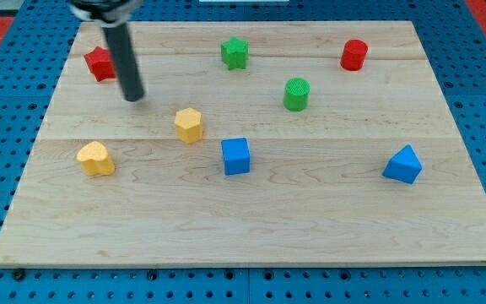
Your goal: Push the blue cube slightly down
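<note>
The blue cube (236,156) sits near the middle of the wooden board (251,228). My tip (132,98) rests on the board at the upper left, well up and to the left of the blue cube. It stands just right of the red star block (100,63) and up-left of the yellow hexagonal block (189,125). The yellow block lies between my tip and the blue cube.
A yellow heart-shaped block (96,158) lies at the left. A green star block (235,52) and a green cylinder (296,94) are at upper middle. A red cylinder (354,55) is at upper right. A blue triangular block (403,164) is at the right.
</note>
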Controlling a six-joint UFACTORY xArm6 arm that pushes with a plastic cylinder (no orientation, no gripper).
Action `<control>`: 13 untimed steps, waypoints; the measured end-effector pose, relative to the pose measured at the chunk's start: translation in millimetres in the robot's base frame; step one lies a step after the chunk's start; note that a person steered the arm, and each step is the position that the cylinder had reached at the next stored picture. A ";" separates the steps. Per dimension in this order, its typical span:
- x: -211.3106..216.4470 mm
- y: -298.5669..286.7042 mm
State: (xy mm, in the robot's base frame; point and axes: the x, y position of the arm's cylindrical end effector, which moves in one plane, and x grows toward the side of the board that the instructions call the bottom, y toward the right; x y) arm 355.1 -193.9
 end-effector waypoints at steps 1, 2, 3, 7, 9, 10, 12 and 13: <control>-41.9 -48.9; -46.9 -37.4; -54.8 1.3; -5.7 41.9; -5.7 40.1; -5.7 37.1; -5.7 28.1; -0.7 20.5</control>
State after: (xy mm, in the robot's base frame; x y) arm 354.3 -173.4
